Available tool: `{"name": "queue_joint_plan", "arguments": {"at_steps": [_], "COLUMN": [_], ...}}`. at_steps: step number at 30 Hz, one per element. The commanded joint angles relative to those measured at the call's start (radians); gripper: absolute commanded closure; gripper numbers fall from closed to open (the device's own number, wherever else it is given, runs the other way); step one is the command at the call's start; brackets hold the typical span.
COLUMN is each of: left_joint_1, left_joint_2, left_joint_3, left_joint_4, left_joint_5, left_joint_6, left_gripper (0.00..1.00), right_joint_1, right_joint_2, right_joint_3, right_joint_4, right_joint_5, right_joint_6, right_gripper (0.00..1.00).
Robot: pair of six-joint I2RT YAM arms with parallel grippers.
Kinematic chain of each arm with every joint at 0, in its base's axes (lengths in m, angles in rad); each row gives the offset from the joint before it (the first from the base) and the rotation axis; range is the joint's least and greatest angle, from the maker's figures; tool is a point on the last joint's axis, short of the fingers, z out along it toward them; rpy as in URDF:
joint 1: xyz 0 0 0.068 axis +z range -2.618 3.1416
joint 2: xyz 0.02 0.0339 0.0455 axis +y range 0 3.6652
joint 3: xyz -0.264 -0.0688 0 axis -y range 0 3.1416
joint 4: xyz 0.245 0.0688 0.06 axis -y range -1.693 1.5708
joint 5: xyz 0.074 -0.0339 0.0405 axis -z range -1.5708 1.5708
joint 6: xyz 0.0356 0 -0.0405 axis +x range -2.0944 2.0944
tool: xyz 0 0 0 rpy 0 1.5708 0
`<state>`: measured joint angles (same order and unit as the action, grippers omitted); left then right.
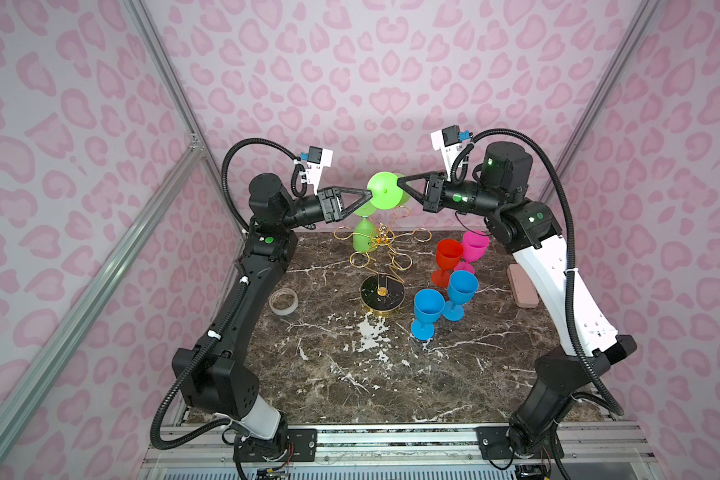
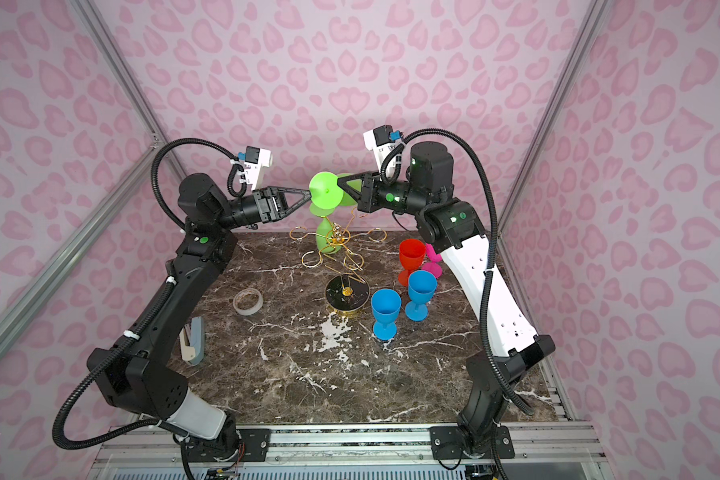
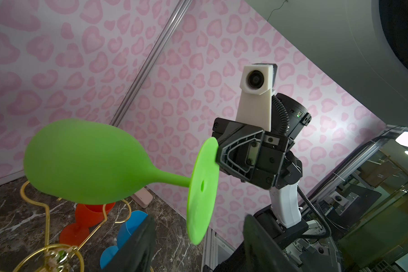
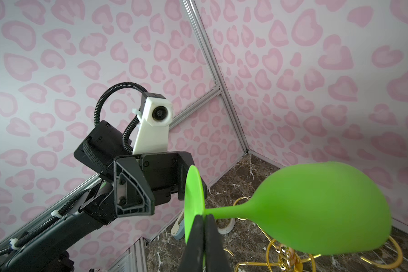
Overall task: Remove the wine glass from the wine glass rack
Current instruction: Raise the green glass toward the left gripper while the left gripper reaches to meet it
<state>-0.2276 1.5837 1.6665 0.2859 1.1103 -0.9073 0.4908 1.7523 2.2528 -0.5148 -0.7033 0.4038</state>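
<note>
Green wine glass is clear of the wine glass rack, held sideways above it. Right pincer pinches its foot; left pincer is spread around the foot rim. To do: set it on the desk. Second green glass hangs on the rack.

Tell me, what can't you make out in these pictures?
Matte green wine glass: bowl mostly hidden behind its own foot in both top views.
Pink plastic goblet: mostly behind the right arm in a top view.
Grey-and-cream stapler-like tool: partly behind the left arm in a top view.
Left fingers: blurred and cut off by the left wrist view's edge; contact with the foot unclear.
</note>
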Motion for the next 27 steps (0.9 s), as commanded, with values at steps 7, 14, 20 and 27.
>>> {"name": "queue_joint_plan", "arguments": {"at_steps": [7,14,20,27], "left_joint_1": [-0.021,-0.027,-0.026,-0.027], "left_joint_2": [0.028,0.045,0.051,0.056], "left_joint_3": [0.034,0.057,0.086,0.129], "left_joint_4": [0.055,0.085,0.139,0.182], "left_joint_5": [0.019,0.037,0.038,0.018], "left_joint_6": [-0.01,-0.049,-0.108,-0.164], "left_gripper": [0.49,0.63,0.86,0.96], "right_joint_1": [0.027,0.04,0.041,0.04], "right_joint_2": [0.019,0.022,0.029,-0.049], "right_joint_3": [0.008,0.004,0.006,-0.074], "right_joint_4": [0.055,0.073,0.074,0.074], "right_joint_5": [0.003,0.004,0.011,0.055], "right_joint_6": [0.01,0.004,-0.009,-0.113], "right_gripper": [1.0,1.0,1.0,0.66]}}
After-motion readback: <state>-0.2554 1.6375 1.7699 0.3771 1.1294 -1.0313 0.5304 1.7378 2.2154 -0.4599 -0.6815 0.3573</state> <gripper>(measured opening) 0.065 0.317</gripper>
